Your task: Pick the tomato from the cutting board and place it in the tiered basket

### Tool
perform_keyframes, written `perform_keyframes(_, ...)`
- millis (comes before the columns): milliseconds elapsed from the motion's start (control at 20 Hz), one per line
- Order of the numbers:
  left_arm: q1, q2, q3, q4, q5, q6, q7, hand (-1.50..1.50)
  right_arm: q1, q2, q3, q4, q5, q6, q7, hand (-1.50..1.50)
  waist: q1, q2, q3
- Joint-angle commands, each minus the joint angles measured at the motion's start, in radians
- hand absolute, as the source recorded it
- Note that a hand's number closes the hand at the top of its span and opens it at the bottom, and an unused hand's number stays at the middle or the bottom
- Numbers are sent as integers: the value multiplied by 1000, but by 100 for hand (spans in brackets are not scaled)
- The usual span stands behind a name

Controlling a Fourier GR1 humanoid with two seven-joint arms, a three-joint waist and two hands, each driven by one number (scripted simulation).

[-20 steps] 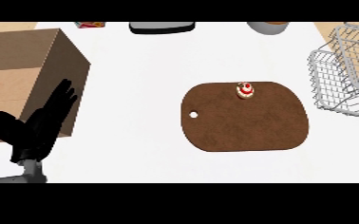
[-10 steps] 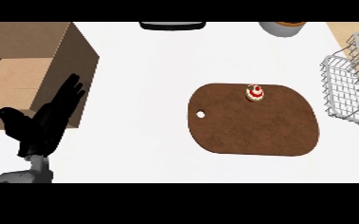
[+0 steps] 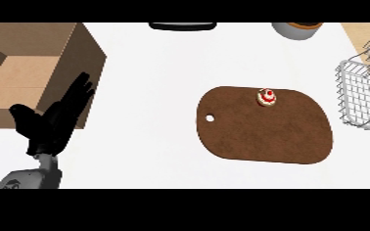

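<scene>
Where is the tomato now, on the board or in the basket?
On the cutting board: the tomato sits near its far edge, apart from the wire basket.

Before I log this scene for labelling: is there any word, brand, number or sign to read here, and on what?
None can be read.
Box: plain brown, no print.
Board: bare.
Tomato: no label.
Basket: bare wire.
Dark objects at the far edge: cut off, no text shows.

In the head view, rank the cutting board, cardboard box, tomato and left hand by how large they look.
1. Cardboard box and cutting board: too close to call, and the box is cut off at the edge.
2. Left hand.
3. Tomato, by far the smallest.
</scene>
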State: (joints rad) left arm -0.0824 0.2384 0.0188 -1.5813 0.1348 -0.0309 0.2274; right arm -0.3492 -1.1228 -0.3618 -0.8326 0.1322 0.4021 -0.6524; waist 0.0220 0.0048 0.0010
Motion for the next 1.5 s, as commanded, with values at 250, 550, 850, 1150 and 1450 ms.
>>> perform_keyframes(250, -35, -51, -17, 21, -54, 37, 8, 0, -143, 82, 99, 162, 142, -47, -49, 150, -6, 0, 0)
perform_keyframes(550, 42, 4, 54, 6, -8, -48, -36, 0, -259, 142, 123, 203, 210, -123, 7, 150, -5, -2, -1)
perform_keyframes(850, -12, 29, 94, 20, 43, -94, 8, 0, -331, 206, 130, 371, 287, -264, -70, 150, 2, 2, 0)
perform_keyframes(1150, -6, 24, 74, -26, 27, -84, 59, 0, -358, 275, 39, 427, 206, -324, -106, 150, 1, 1, 1)
perform_keyframes(1450, -12, -27, 58, 14, -24, -58, -11, 0, -440, 259, 73, 471, 265, -330, -106, -150, -1, 1, 0)
